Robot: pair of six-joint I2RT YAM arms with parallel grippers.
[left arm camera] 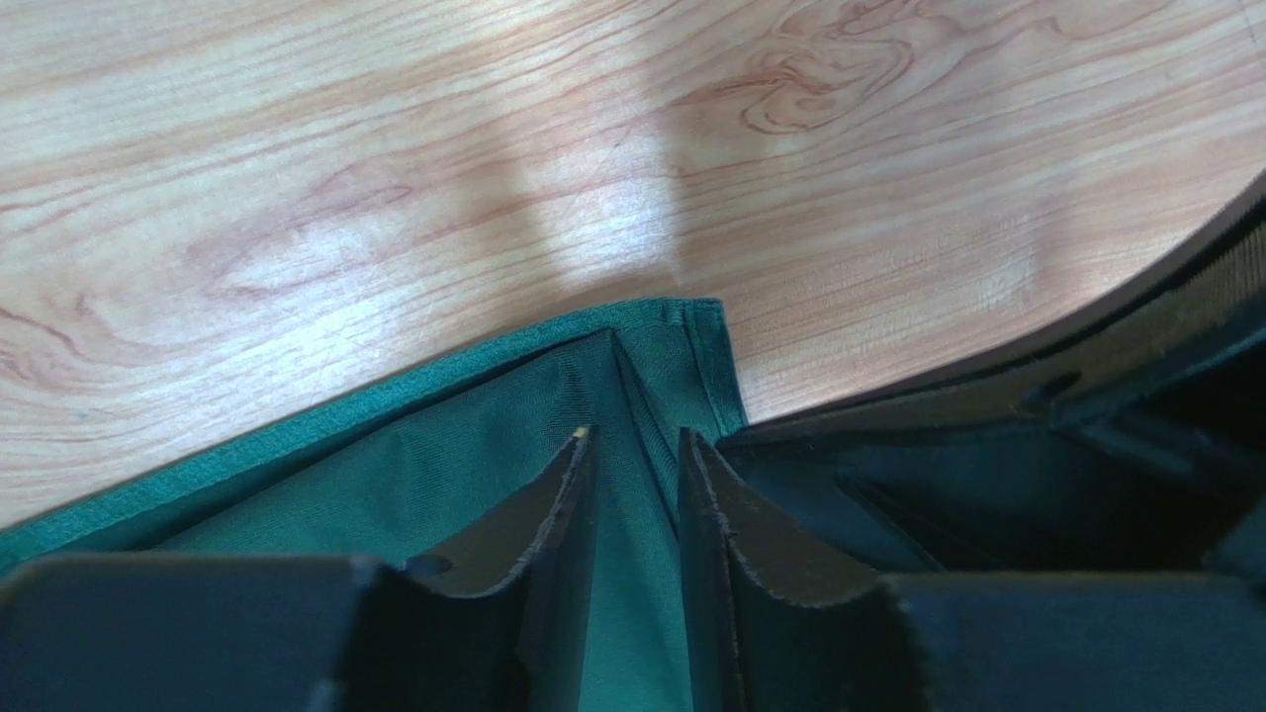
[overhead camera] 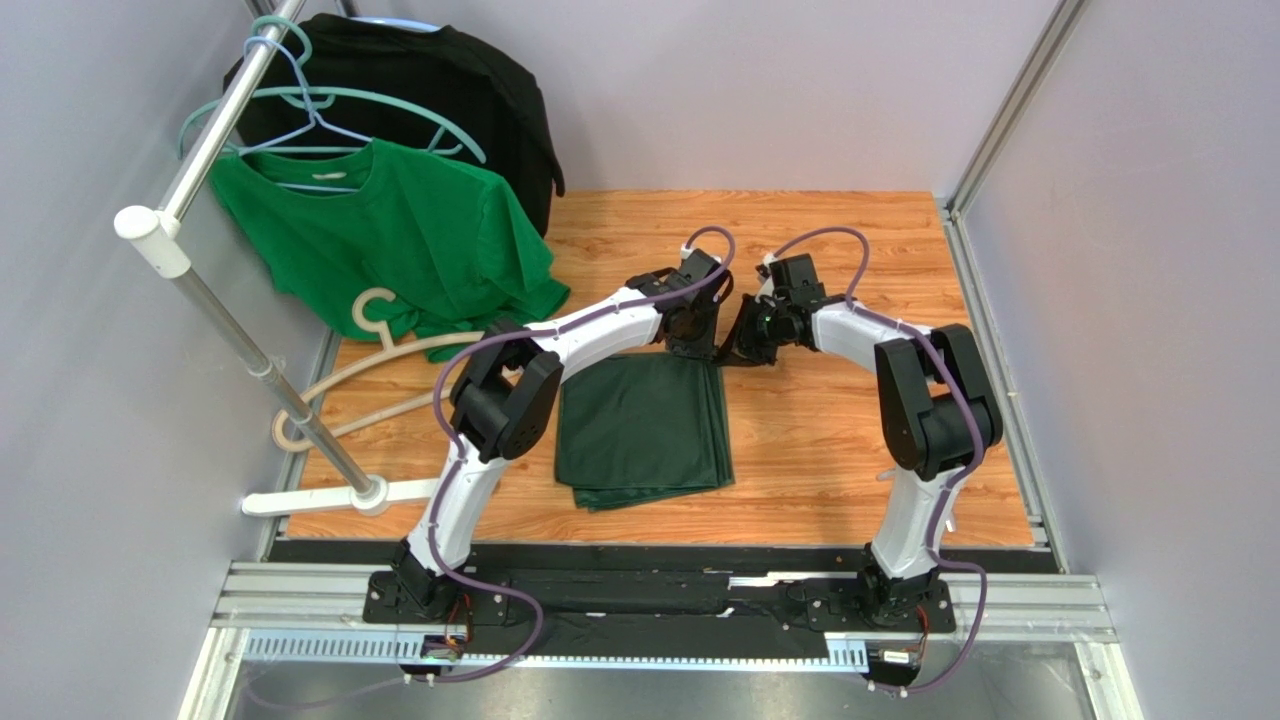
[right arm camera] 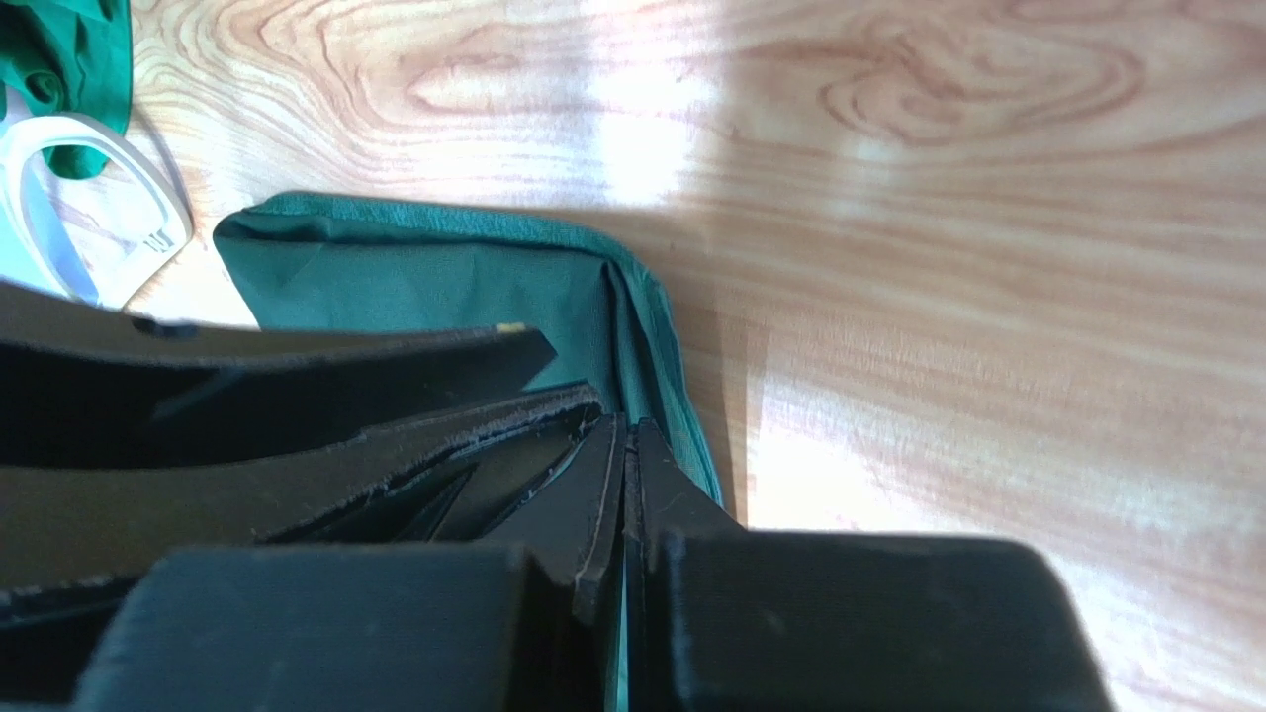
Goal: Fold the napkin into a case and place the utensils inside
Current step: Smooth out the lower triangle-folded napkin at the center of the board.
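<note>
The dark green napkin [overhead camera: 643, 428] lies folded at the middle of the table [overhead camera: 842, 435]; at its far right corner the left end effector [left arm camera: 632, 433] stands released astride the cloth, with the right end effector [right arm camera: 624, 423] just beside it, clenched tight

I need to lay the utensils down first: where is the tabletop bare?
The tabletop is bare between the napkin and the right arm, and along the far edge beyond the left gripper and right gripper. Crowded: the left side, with the green T-shirt and hangers.
</note>
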